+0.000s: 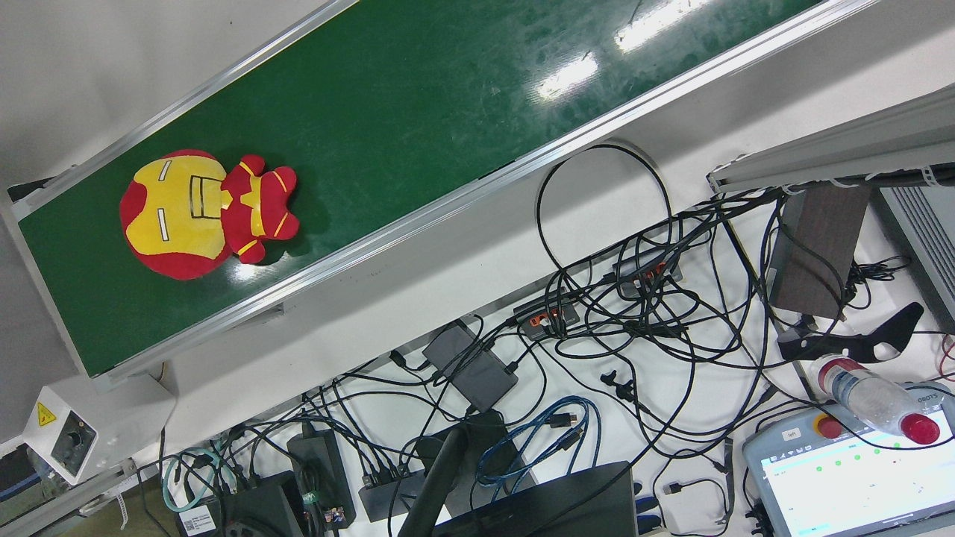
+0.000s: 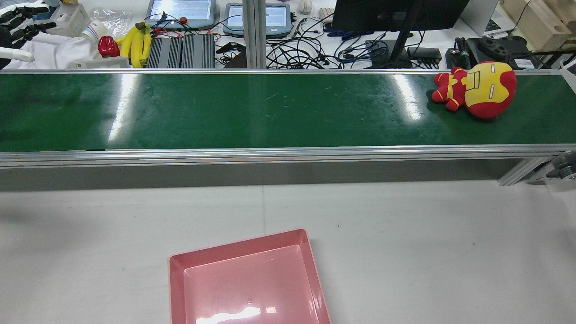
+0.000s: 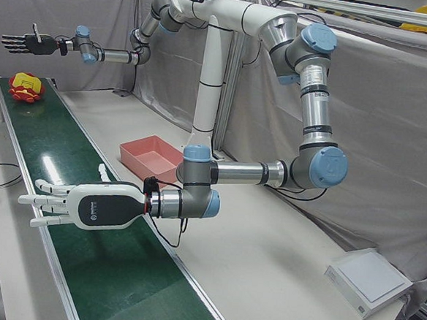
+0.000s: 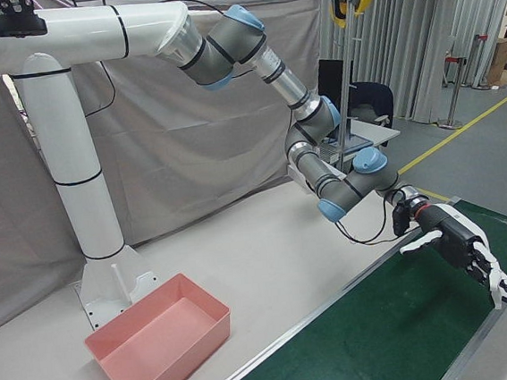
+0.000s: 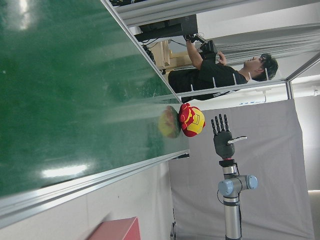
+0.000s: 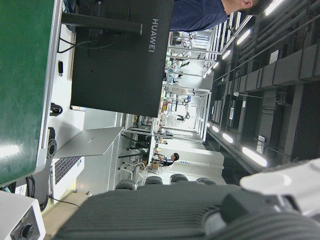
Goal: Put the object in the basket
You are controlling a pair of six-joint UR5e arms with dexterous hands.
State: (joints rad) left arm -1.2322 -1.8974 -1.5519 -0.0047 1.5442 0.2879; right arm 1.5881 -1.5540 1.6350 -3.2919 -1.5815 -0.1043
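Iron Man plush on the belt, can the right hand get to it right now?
Probably yes: the right hand hovers open near the Iron Man plush, which lies alone on the belt, nothing between them.

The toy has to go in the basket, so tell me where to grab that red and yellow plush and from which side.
Take the plush toy by its big round head, coming straight down from above. It lies flat on the green belt, face up, so the head is the widest, softest bulk for fingers to wrap; the small body and limbs offer less. The right hand, open nearby, seems best placed.
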